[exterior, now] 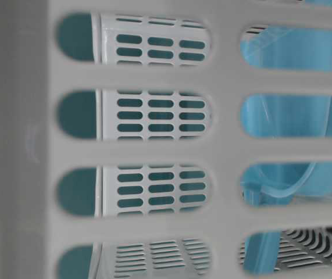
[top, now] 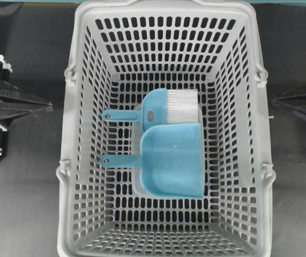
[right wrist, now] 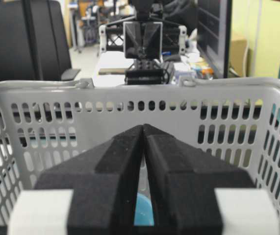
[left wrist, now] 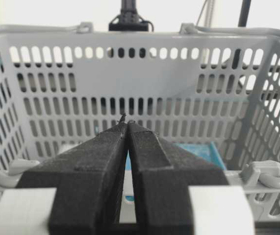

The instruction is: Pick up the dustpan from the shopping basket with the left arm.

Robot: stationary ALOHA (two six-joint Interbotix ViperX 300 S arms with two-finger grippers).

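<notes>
- The dustpan (top: 171, 160) lies flat on a pale, see-through container in the shopping basket (top: 83, 32), near the centre in the overhead view; its thin handle (top: 119, 160) runs left, toward the left arm's side
- The hand brush (top: 166, 110) lies just beyond the dustpan on the far side, parallel and touching it, its own handle also pointing left
- The left gripper (left wrist: 125, 122) is clenched with nothing in it, parked outside the basket's left wall and facing in, so the handle end is nearest to it
- The right gripper (right wrist: 143, 128) is likewise clenched and empty, outside the opposite wall, on the scoop's side
</notes>
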